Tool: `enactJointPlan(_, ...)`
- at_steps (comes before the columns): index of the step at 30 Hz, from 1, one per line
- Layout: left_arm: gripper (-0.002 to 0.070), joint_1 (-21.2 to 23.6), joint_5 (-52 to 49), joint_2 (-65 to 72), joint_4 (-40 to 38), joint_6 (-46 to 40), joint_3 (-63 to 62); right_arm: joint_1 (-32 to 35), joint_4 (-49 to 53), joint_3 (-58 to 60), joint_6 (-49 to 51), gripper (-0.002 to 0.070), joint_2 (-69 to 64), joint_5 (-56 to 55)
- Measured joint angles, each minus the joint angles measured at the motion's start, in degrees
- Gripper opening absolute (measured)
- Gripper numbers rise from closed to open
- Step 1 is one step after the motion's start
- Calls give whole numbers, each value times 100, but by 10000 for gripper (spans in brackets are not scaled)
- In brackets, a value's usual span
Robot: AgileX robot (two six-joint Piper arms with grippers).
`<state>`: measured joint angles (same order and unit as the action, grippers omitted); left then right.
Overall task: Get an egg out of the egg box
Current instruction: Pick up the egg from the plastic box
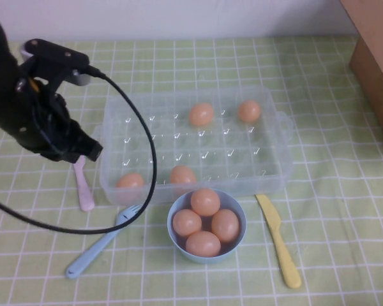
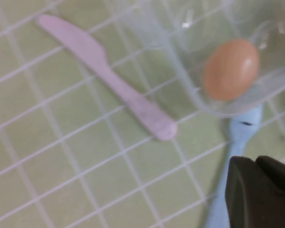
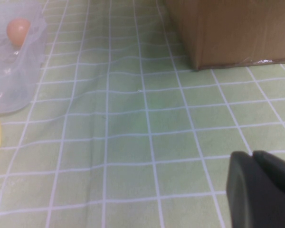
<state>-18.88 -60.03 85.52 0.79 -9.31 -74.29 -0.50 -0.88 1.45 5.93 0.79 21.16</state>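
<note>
The clear egg box [image 1: 230,153] lies mid-table and holds several orange-tan eggs: two at the far side [image 1: 202,115] [image 1: 249,111], two at the near side [image 1: 130,181] [image 1: 182,174]. My left gripper [image 1: 84,152] hovers just left of the box's near-left corner, above a pink knife [image 1: 83,188]. In the left wrist view its fingers [image 2: 256,160] are shut and empty; the near-left egg [image 2: 230,69] shows through the box wall [image 2: 180,57]. My right gripper [image 3: 252,155] is shut and empty, low over the cloth right of the box [image 3: 14,80], out of the high view.
A light-blue bowl [image 1: 241,237] with several eggs stands in front of the box. A blue fork [image 1: 102,245] lies at its left and a yellow knife [image 1: 277,239] at its right. A cardboard box [image 1: 376,57] stands at the far right. The left arm's black cable [image 1: 152,159] loops over the box's left end.
</note>
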Motion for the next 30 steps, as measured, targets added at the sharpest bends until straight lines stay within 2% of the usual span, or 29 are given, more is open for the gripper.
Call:
enactJointPlan(5, -5, 0, -749, 862, -663, -497, -985, 0, 0, 0, 0, -18, 0, 0)
enactJointPlan(11, -5, -83, -963, 1502, -719, -565, -1583, 0, 0, 0, 0, -18, 0, 0)
enactJointPlan(16, -4, -632, -966, 1744, -503, -688, -1636, 0, 0, 0, 0, -18, 0, 0)
enactJointPlan(20, 23, -1247, -919, 1932, 281, -753, -1636, 0, 0, 0, 0, -18, 0, 0)
enactJointPlan(22, 64, -1442, -890, 2017, 730, -557, -1636, 0, 0, 0, 0, -18, 0, 0)
enactJointPlan(25, 151, -1479, -767, 2044, 1043, -102, -1636, 0, 0, 0, 0, -18, 0, 0)
enactJointPlan(28, 272, -1401, -689, 2063, 1110, 238, -1636, 0, 0, 0, 0, -18, 0, 0)
enactJointPlan(30, 387, -1288, -680, 2066, 999, 368, -1636, 0, 0, 0, 0, -18, 0, 0)
